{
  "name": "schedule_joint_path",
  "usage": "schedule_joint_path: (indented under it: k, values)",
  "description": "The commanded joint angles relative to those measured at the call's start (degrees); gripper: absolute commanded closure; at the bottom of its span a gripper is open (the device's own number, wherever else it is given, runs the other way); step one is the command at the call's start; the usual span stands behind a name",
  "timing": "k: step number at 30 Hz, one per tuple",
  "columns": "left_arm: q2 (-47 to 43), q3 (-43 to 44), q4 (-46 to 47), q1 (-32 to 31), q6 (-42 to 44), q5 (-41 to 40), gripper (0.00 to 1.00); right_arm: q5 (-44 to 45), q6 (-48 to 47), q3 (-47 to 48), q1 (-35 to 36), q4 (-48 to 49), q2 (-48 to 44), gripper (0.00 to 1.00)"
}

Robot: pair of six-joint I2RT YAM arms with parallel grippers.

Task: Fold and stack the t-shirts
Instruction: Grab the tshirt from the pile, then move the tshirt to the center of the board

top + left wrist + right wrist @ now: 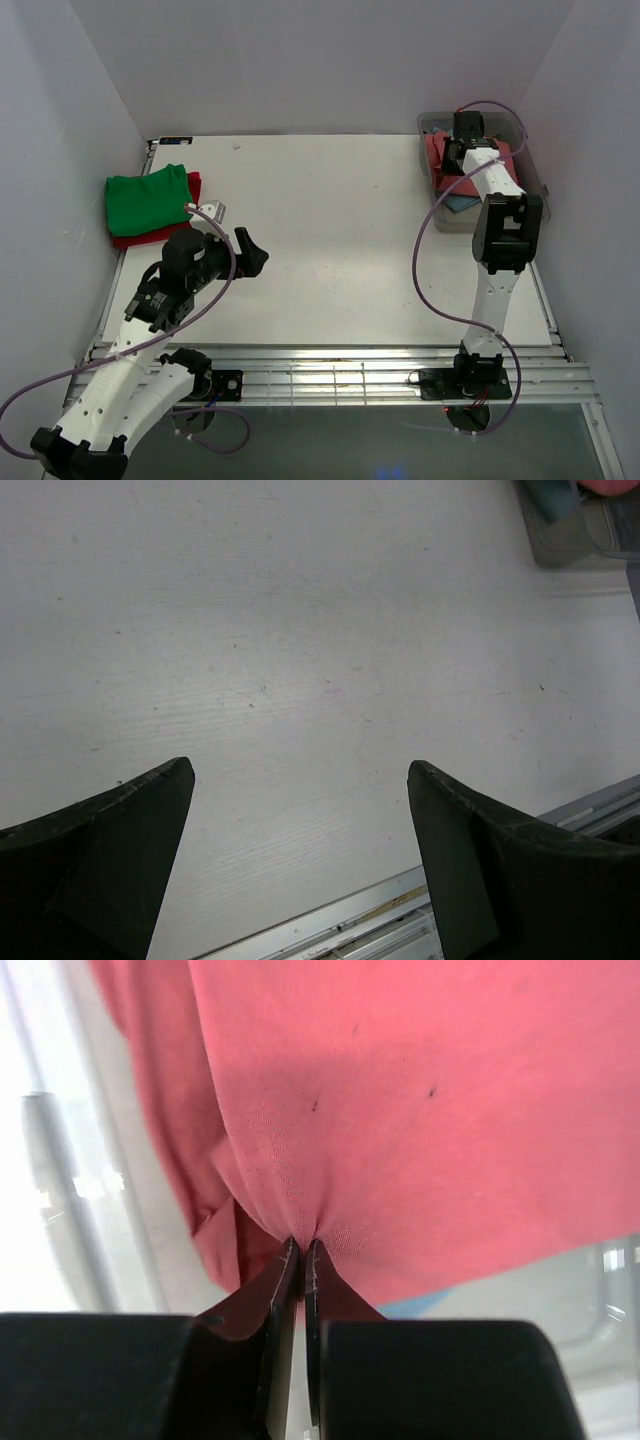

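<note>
A folded bright green t-shirt [148, 198] lies on a folded red t-shirt [150, 239] at the table's far left. In the clear plastic bin [535, 172] at the far right sits the salmon-pink t-shirt [400, 1110], with a strip of light blue t-shirt [460, 204] showing under it. My right gripper [302, 1243] reaches down into the bin and is shut on a pinched fold of the salmon-pink t-shirt. Over bare table at the left, my left gripper [300, 770] is open and holds nothing.
White walls close in the table at the back and both sides. A metal rail [350, 372] runs along the near edge by the arm bases. In the left wrist view the bin's corner [560, 540] shows at the upper right.
</note>
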Motion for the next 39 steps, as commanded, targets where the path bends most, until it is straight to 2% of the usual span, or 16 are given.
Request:
schedule_joint_path:
  k: [1, 8, 11, 12, 15, 18, 21, 25, 26, 30, 31, 33, 34, 36, 38, 39]
  values:
    - [0.14, 0.16, 3.83, 0.02, -0.23, 1.83, 0.02, -0.91, -0.49, 5.32, 1.52, -0.85, -12.11, 0.92]
    - [2.51, -0.90, 7.79, 0.02, -1.72, 5.26, 0.02, -3.89, -1.02, 14.11, 11.01, -5.77, -23.38, 0.92]
    - [2.69, -1.07, 9.37, 0.02, -2.60, 5.88, 0.02, -12.83, 1.97, 21.48, 16.20, -9.20, -23.03, 0.92]
    - [2.69, -0.99, 9.55, 0.02, -2.60, 5.97, 0.02, -20.78, 3.28, 23.33, 17.17, -9.21, -22.42, 0.92]
    - [3.39, 0.24, 9.64, 0.02, -2.77, 6.05, 0.02, -30.94, 8.73, 27.30, 19.90, -4.13, -23.98, 0.92]
    - [3.30, 1.30, 9.29, 0.02, -3.30, 6.14, 0.02, -32.03, 13.48, 24.59, 20.43, 5.10, -29.59, 0.92]
    - [1.73, 1.21, 8.85, 0.02, -4.70, 5.70, 0.02, -25.47, 12.96, 18.97, 20.43, 5.92, -34.78, 0.92]
    - [-0.82, 0.07, 7.97, 0.02, -6.64, 5.44, 0.02, -20.43, 13.40, -0.33, 20.43, 3.88, -42.87, 0.92]
    - [-1.87, -0.28, 7.79, 0.02, -7.34, 5.35, 0.02, -20.08, 13.92, -13.00, 20.52, 4.67, -44.81, 0.92]
    - [-2.85, -0.55, 5.00, 0.02, -8.48, 5.27, 0.02, -15.35, 17.17, -43.48, 21.74, 8.19, -56.57, 0.92]
    - [-3.02, -0.29, 4.11, 0.02, -8.57, 5.00, 0.02, -13.93, 19.01, -48.50, 22.36, 7.67, -58.26, 0.88]
    - [-3.72, 0.68, 1.39, 0.02, -9.10, 3.08, 0.02, -9.47, 21.21, -60.60, 24.19, 6.71, -62.12, 0.67]
    - [-4.08, 0.86, 1.03, 0.02, -9.19, 2.54, 0.02, -8.22, 22.70, -63.11, 24.90, 5.74, -63.10, 0.53]
    - [-4.52, 1.38, 1.20, 0.02, -9.45, 1.84, 0.04, -4.72, 22.63, -65.94, 27.18, 3.72, -65.21, 0.45]
    - [-3.12, 1.56, 2.51, 0.02, -9.46, 2.71, 0.07, -2.42, 20.35, -64.38, 28.42, 3.18, -66.18, 0.33]
    - [-2.07, 1.48, 4.69, 0.02, -9.54, 3.41, 0.09, -1.36, 19.30, -61.23, 28.77, 3.18, -66.18, 0.32]
